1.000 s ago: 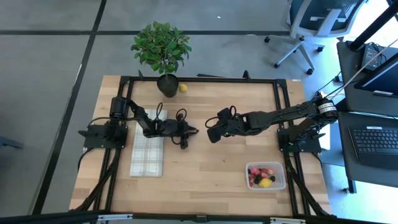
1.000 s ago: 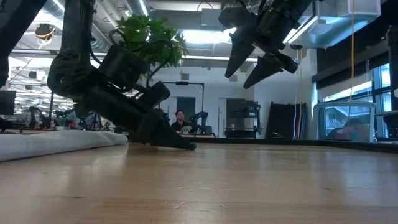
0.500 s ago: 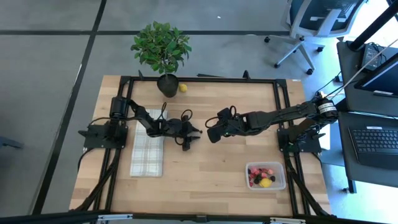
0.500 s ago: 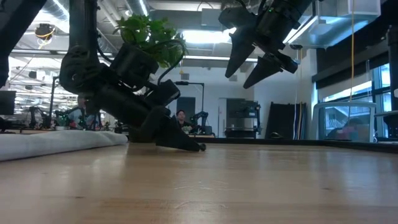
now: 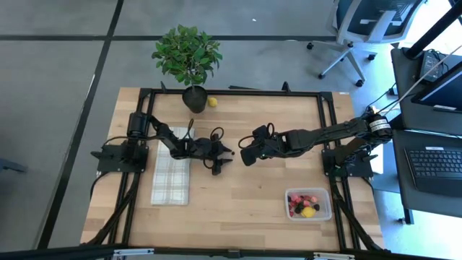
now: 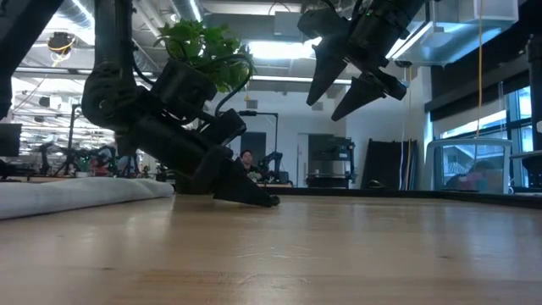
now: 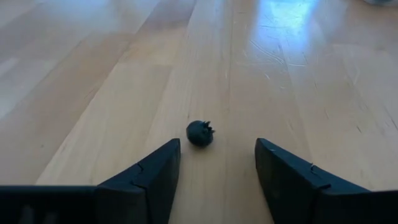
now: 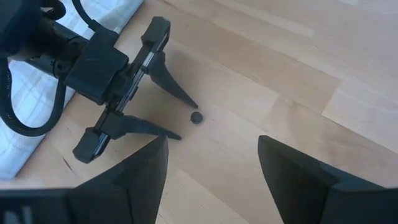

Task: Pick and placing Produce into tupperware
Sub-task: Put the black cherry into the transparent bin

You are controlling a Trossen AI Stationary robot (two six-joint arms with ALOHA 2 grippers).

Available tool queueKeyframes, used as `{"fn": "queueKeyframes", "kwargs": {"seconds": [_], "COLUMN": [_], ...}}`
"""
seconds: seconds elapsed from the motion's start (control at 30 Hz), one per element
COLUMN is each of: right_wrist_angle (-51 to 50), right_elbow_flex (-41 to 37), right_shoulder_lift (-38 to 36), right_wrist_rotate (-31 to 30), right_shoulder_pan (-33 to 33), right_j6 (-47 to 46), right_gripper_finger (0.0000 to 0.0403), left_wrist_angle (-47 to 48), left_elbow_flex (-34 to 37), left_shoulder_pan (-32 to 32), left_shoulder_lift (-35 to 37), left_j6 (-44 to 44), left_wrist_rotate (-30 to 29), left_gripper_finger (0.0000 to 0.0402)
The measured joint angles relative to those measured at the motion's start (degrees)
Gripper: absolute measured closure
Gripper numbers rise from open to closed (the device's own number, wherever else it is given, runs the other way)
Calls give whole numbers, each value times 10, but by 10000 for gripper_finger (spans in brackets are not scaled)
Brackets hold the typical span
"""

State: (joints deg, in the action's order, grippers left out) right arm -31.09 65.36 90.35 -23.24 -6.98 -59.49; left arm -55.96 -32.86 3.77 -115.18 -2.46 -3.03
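Observation:
A tiny dark berry [image 7: 200, 133] lies on the bare wood near the table's middle. My left gripper [image 7: 217, 148] is open and low over the table, its fingertips on either side of the berry [image 8: 196, 117] and just short of it, touching nothing. My right gripper [image 5: 246, 154] hangs open well above the table [image 6: 340, 95], facing the left gripper [image 8: 188, 121]. The clear tupperware [image 5: 309, 204] stands near the table's right near corner with red, dark and yellow pieces inside. A yellow lemon piece [image 5: 212, 102] lies by the plant pot.
A potted green plant [image 5: 187, 56] stands at the far edge. A white-and-grey plaid cloth [image 5: 172, 172] lies flat under the left arm. Bare wood [image 5: 245, 195] stretches between the grippers and the tub. A desk with a laptop [image 5: 437, 162] is beyond the right edge.
My left gripper has slid low over the table toward the right edge, closing in on the dark berry. The right arm has kept still.

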Motion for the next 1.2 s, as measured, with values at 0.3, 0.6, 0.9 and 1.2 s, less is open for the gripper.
{"fn": "queueKeyframes", "kwargs": {"seconds": [0.3,0.6,0.9,1.2], "right_wrist_angle": [0,0,0,0], "right_elbow_flex": [0,0,0,0], "right_shoulder_lift": [0,0,0,0], "right_wrist_rotate": [0,0,-1,-1], "right_shoulder_pan": [0,0,0,0], "right_j6": [0,3,4,13], "right_gripper_finger": [153,153,153,153], "left_wrist_angle": [28,4,1,-14], "left_elbow_flex": [-2,0,0,-10], "left_shoulder_pan": [-2,-2,-1,0], "left_shoulder_lift": [3,0,0,-2], "left_j6": [-17,-19,-16,-15], "left_wrist_rotate": [-6,-5,-27,-26], "left_gripper_finger": [200,201,219,241]}}
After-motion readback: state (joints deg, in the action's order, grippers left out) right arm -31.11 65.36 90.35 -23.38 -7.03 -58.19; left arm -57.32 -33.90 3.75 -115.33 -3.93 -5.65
